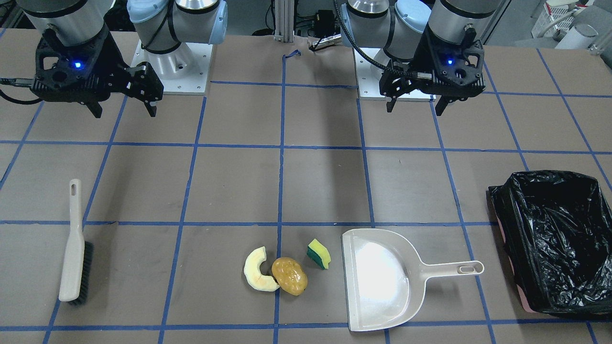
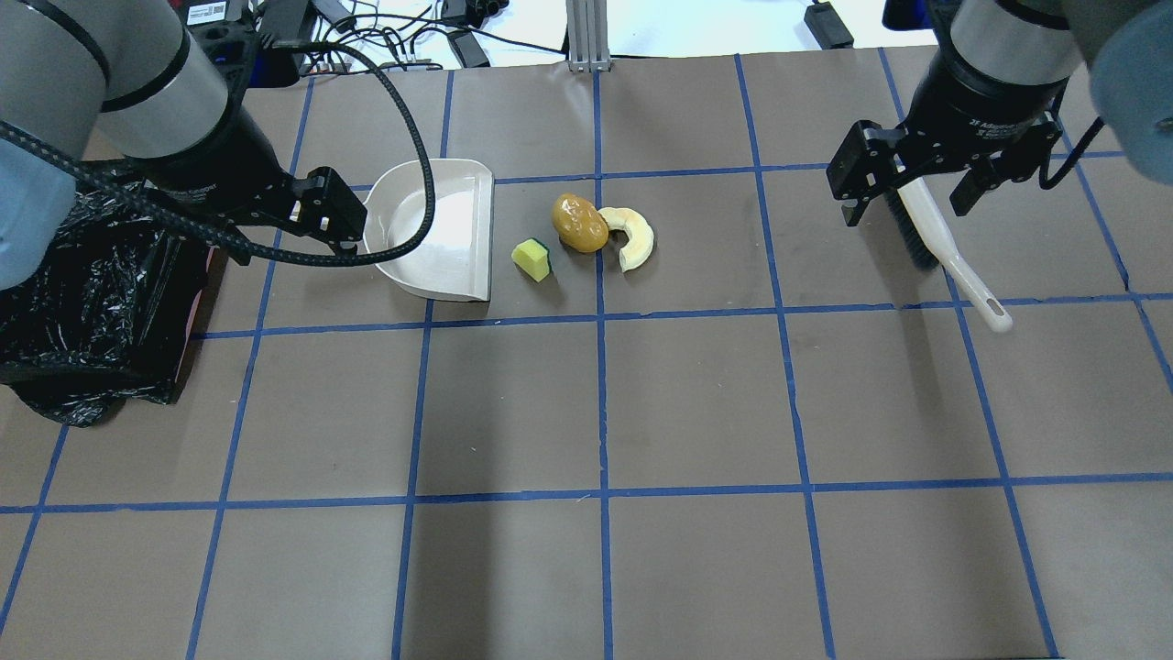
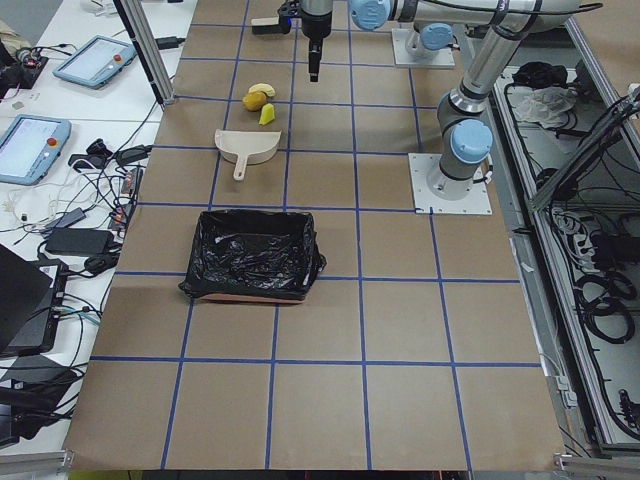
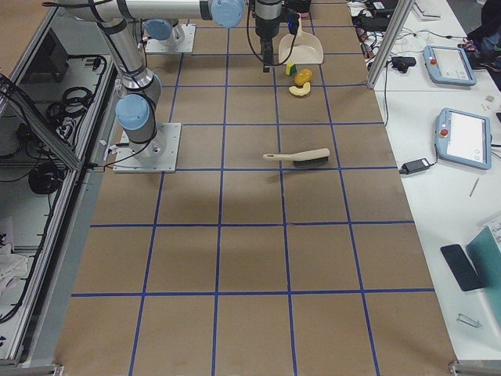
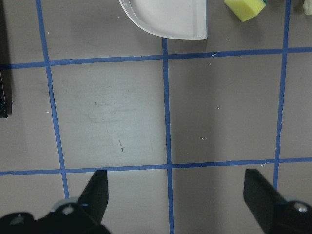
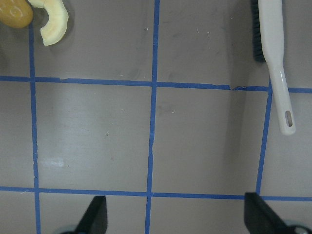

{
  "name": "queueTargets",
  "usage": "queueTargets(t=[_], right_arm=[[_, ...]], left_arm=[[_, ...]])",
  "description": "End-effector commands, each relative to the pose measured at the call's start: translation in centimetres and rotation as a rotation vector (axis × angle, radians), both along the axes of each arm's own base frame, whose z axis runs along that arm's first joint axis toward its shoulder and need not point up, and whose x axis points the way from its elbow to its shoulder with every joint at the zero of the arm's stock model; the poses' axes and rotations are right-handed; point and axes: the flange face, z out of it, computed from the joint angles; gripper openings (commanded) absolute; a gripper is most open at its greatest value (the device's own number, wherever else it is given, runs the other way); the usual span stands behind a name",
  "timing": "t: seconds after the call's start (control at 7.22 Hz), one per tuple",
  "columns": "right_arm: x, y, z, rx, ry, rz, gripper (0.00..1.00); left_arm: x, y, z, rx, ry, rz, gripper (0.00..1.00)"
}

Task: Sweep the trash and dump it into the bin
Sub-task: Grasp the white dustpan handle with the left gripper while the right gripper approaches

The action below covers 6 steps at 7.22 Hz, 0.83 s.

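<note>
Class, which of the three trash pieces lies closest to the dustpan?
The yellow-and-green sponge wedge; the potato-like lump and crescent slice lie farther from the dustpan.

trash (image 1: 289, 276): three small pieces, close together | bin (image 1: 517, 248): black-lined, upright, well apart

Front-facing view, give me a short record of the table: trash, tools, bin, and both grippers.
trash: crescent slice against potato-like lump; sponge wedge apart, nearest the dustpan; none swept yet
dustpan: flat on the table, empty, mouth toward the trash
brush: lying ungrasped, on the trash's other side
bin: black-bagged, past the dustpan's handle; no trash seen inside
left gripper: open, empty, raised
right gripper: open, empty, raised
</note>
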Motion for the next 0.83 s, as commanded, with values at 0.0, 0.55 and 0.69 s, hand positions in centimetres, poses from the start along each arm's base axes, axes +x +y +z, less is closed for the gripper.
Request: queueTargets(t=[0.0, 0.55, 0.69], right_arm=[[0.0, 0.0, 0.0, -0.002, 0.0, 0.0, 1.0], [-0.2, -0.3, -0.6, 0.023, -0.003, 0.017, 1.0], [-0.3, -0.5, -0.6, 0.012, -0.005, 0.032, 1.0]], left_arm=[[0.1, -0.2, -0.3, 0.003, 0.0, -0.004, 1.0], [3.0, -4.0, -1.7, -0.027, -0.02, -0.314, 1.0], [4.4, -5.7, -2.7, -0.044, -0.027, -0.35, 1.0]])
